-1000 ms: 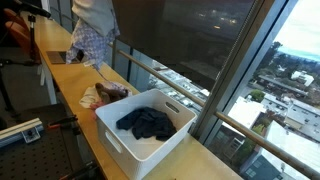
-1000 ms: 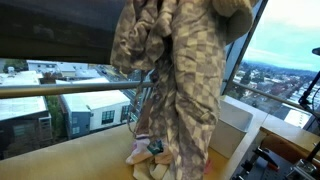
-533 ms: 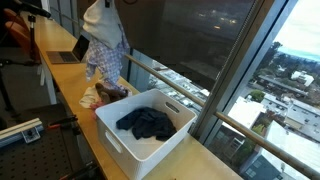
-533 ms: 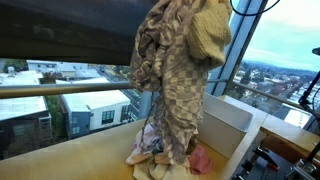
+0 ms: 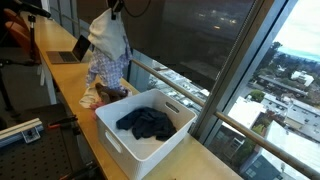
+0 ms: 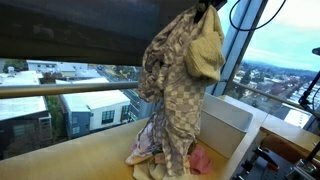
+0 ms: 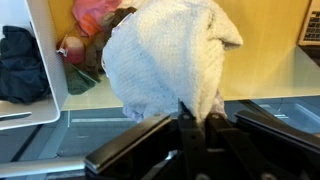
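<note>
Wrist view: the gripper (image 7: 196, 128) is clamping its jaws tight on a cream woven cloth (image 7: 170, 60) that is hanging directly below it, and a white plastic bin (image 7: 48, 60) is lying off to one side. In both exterior views, the gripper (image 5: 118, 8) (image 6: 210, 8) is dangling that cloth (image 5: 108, 32) (image 6: 206, 52) together with a grey checked fabric garment (image 5: 108, 68) (image 6: 175, 95). Both are hanging above a small clothes pile (image 5: 105, 95) (image 6: 155, 160), beside the bin (image 5: 140, 150) (image 6: 235, 125).
</note>
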Available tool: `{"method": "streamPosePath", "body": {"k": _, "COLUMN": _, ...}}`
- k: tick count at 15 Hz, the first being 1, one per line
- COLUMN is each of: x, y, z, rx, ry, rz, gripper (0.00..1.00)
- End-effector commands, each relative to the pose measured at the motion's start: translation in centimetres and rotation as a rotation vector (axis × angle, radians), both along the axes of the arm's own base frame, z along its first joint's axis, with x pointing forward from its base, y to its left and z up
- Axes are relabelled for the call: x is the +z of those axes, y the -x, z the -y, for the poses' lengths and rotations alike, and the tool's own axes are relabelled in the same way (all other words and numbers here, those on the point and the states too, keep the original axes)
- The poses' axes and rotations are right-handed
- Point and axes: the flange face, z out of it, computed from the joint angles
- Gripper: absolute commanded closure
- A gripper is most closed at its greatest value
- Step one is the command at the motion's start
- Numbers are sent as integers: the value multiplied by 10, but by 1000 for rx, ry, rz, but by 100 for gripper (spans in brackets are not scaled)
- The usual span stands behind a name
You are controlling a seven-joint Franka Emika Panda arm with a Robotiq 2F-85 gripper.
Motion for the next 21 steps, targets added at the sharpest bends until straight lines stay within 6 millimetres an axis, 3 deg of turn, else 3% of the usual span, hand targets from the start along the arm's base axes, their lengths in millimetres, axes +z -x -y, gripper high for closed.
{"method": "streamPosePath", "body": {"k": 1, "x": -4, "y": 1, "z": 13, "rx": -18, "ry": -7, "rz": -18, "gripper": 60}}
{"method": "streamPosePath", "body": {"k": 5, "x": -9, "y": -9, "z": 47, "rx": -67, "ry": -8, "rz": -26, "gripper": 31}}
{"method": "streamPosePath", "body": {"k": 7, "x": -19, "y": -23, "z": 84, "rx": -115, "ry": 4, "rz": -30, "gripper": 16}}
{"method": "streamPosePath", "body": {"k": 10, "x": -47, "y": -46, "z": 160, "rx": -178, "ry": 20, "rz": -19, "gripper": 0}}
{"method": "streamPosePath", "body": {"k": 13, "x": -89, "y": -65, "z": 231, "rx": -236, "ry": 34, "rz": -26, "gripper": 0}}
{"method": "streamPosePath", "body": {"k": 15, "x": -125, "y": -73, "z": 267, "rx": -261, "ry": 50, "rz": -37, "gripper": 0}}
{"method": "streamPosePath", "body": {"k": 21, "x": -226, "y": -97, "z": 329, "rx": -275, "ry": 98, "rz": -50, "gripper": 0}}
